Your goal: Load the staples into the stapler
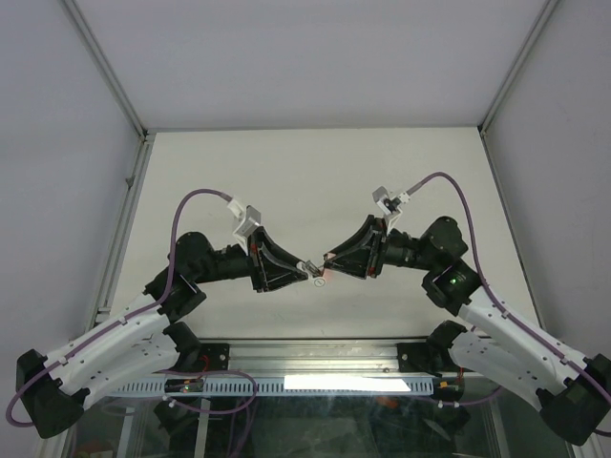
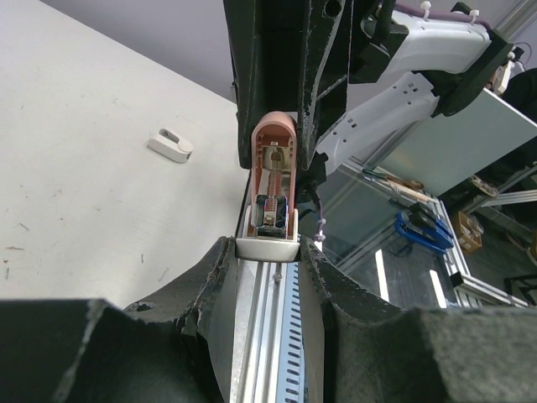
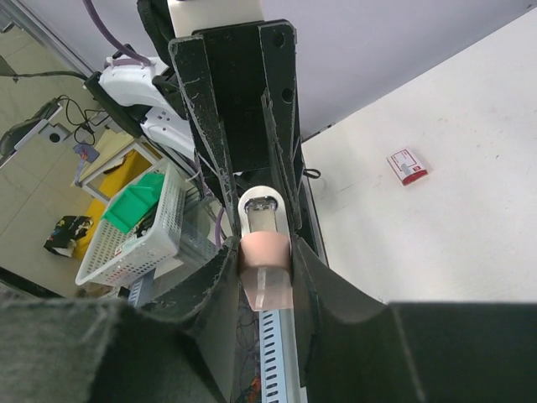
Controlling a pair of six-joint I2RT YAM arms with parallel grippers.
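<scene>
- Off-white surface, walled in pale grey, stretches away from two arm bases at its near edge.
- Left pincer is clamped on the white end of the stapler, which is held in the air between both arms.
- Right pincer faces it, closed on the stapler's pink end.
- Stapler's open inside, with a spring, faces the left wrist camera.
- Small white piece lies on the surface, well apart.
- Flat red-and-white box lies farther out.
</scene>
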